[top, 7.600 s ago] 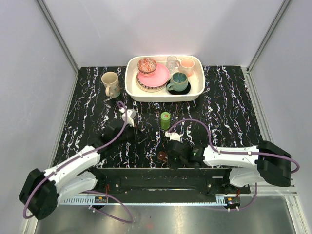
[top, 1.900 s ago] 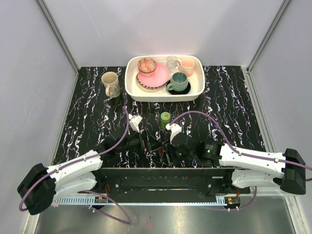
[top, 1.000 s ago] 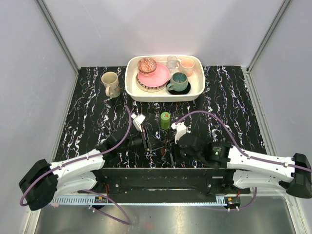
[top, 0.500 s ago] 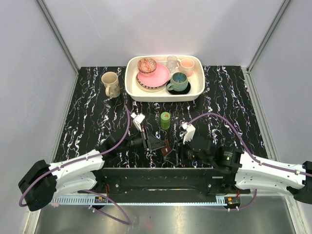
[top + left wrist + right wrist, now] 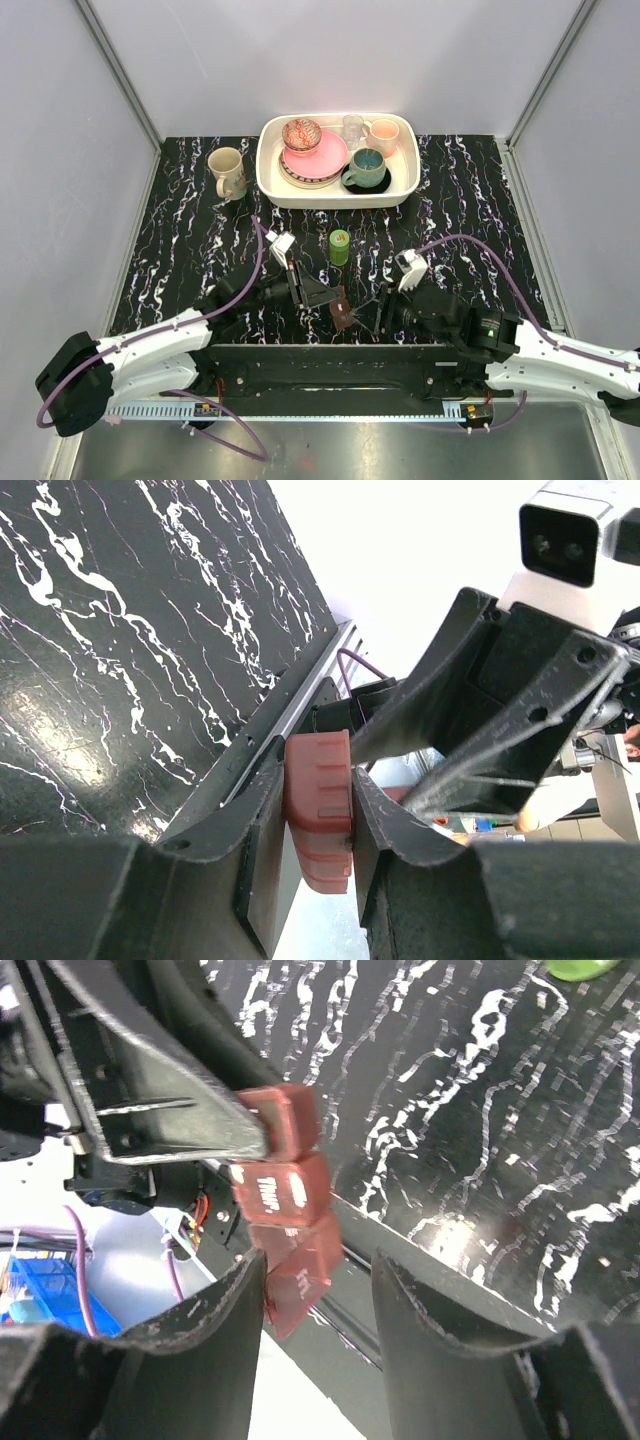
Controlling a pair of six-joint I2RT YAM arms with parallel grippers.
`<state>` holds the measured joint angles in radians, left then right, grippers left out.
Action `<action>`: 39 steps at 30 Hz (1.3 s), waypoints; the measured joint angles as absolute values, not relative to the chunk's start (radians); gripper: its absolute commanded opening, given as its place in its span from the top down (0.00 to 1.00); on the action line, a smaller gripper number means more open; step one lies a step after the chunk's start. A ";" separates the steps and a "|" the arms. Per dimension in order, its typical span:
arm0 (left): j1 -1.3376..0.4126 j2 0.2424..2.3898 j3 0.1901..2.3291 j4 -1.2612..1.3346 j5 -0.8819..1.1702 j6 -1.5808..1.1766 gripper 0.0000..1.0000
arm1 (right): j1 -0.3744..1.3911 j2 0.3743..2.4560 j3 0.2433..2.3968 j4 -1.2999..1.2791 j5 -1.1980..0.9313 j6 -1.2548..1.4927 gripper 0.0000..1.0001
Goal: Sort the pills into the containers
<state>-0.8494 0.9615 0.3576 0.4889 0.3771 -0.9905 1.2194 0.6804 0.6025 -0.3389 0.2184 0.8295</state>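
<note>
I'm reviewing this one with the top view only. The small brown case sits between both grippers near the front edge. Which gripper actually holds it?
Observer: The left wrist view shows the left gripper clamped on the pill case from both sides.
Operator: And the right one?
Observer: In its own wrist view the right gripper is open, its jaws set wider than the case.
Operator: Any markings on the case?
Observer: The right wrist view shows white lettering on its segments.

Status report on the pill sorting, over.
Left gripper shut on pill case, near table's front edge. Right gripper open, facing case's free end. Green bottle behind, not in the way.
</note>
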 measured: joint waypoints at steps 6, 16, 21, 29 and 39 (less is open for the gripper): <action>-0.850 0.954 0.357 0.489 0.385 -0.991 1.00 | 1.219 0.612 0.586 -0.453 0.350 0.898 0.48; -0.850 0.951 0.357 0.490 0.389 -0.991 1.00 | 1.219 0.679 0.563 -0.514 0.409 0.976 0.49; -0.850 0.980 0.346 0.523 0.392 -0.986 0.97 | 1.219 0.706 0.564 -0.537 0.422 0.976 0.49; -0.850 1.159 0.315 0.575 0.403 -0.855 0.96 | 1.219 0.581 0.603 -0.656 0.568 0.993 0.48; -0.850 1.520 0.572 0.550 0.516 -0.617 0.90 | 1.219 0.633 0.647 -0.702 0.610 0.993 0.47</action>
<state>-0.8497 1.5200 0.5720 0.5503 0.5163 -0.6167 1.2194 0.6327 0.6468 -0.7017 0.6102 0.9928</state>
